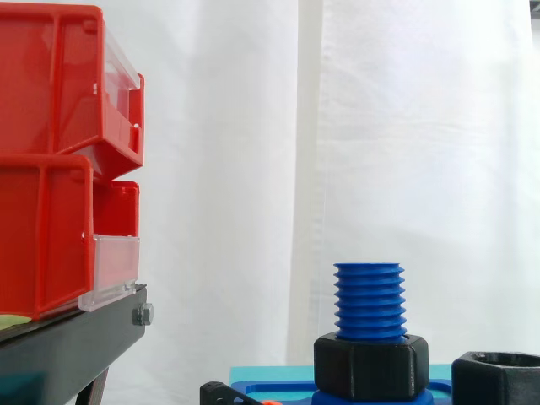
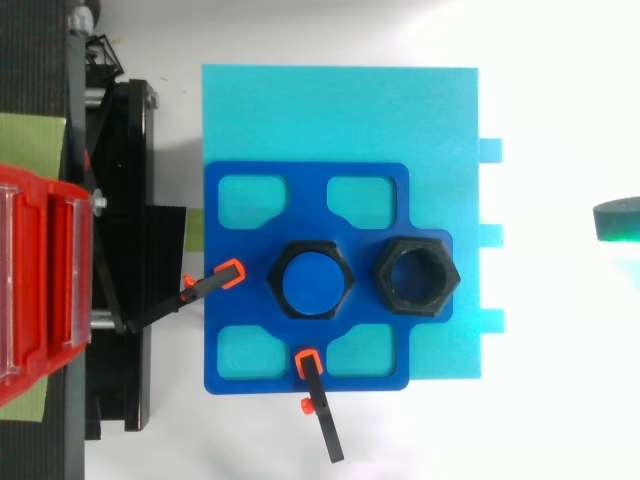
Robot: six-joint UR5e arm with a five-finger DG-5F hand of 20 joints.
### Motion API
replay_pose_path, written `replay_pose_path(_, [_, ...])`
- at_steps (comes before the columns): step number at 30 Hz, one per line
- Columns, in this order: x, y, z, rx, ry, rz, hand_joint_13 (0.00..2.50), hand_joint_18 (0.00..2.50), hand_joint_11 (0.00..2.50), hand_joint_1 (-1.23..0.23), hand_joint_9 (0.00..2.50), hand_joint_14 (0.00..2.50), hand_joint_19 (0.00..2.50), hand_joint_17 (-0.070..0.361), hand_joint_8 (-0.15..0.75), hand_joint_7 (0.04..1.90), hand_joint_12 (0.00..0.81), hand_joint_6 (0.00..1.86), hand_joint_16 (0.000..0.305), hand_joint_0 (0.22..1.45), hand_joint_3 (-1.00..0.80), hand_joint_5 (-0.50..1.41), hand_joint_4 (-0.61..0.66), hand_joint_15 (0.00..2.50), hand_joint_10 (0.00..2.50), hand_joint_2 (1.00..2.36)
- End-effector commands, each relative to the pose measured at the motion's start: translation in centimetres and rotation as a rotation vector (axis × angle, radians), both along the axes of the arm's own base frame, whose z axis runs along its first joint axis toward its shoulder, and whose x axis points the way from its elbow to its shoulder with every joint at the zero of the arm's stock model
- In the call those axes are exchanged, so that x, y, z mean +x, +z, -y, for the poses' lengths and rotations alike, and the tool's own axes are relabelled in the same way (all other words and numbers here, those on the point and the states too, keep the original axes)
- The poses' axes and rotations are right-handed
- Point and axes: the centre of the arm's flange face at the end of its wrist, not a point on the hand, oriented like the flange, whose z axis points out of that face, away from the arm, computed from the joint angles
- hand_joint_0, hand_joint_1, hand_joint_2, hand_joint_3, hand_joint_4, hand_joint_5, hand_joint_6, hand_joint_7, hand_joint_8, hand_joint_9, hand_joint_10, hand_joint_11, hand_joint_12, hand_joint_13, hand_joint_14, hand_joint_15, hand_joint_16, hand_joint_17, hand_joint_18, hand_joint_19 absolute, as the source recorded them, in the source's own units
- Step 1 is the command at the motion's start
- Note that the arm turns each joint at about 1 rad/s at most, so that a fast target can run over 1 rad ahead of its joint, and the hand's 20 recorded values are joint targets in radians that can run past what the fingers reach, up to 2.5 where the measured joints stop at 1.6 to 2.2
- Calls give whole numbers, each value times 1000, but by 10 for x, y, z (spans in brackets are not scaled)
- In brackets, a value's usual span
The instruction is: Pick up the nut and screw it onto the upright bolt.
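My hand point(image 2: 617, 222) is cut off at the top view's right edge, a dark sliver glowing green; open or closed, I cannot tell. Nearest lies the loose nut point(image 2: 382, 272), flat on the blue plate point(image 2: 240, 262), cropped low in the side view. Just beside it the bolt point(image 1: 369, 300) stands upright, a second nut point(image 1: 371, 366) at its base. Farther off, red bins point(image 1: 51, 236) sit stacked on the black stand point(image 1: 67, 346), their contents hidden.

Two black nuts point(image 1: 371, 364) point(image 1: 498, 381), one blue bolt point(image 1: 369, 302), two clamps point(image 2: 215, 282) point(image 2: 318, 400)
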Motion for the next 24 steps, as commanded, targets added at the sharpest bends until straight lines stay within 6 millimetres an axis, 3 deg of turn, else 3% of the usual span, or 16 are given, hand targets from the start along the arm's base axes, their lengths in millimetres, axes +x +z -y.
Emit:
replay_pose_path(1, [4,-7,-8,-16,-24,-3,353,37,0,-520,537,0,0,105,277,799,335,503,46,544,-500,-206,236,0,0,1000])
replay_pose_path(5, [16,-37,-17,-13,-91,-33,324,18,0,-545,488,0,0,110,272,798,349,502,49,516,-500,-222,225,0,0,1000])
replay_pose_path(10, [22,-37,-25,54,-190,35,95,0,0,-675,205,0,0,125,259,778,380,502,56,433,-500,-271,180,0,0,1000])
replay_pose_path(14, [25,-42,-35,26,-204,35,61,0,0,-733,150,0,0,130,268,747,398,502,58,404,-500,-283,184,0,0,1000])
replay_pose_path(19, [33,-62,-46,21,-219,29,0,0,0,-701,60,0,0,130,253,753,395,502,58,399,-500,-300,161,0,0,1000])
replay_pose_path(24, [41,-70,-53,55,-259,50,0,0,0,-684,27,0,0,134,254,706,401,502,60,386,-500,-300,156,0,0,1000])
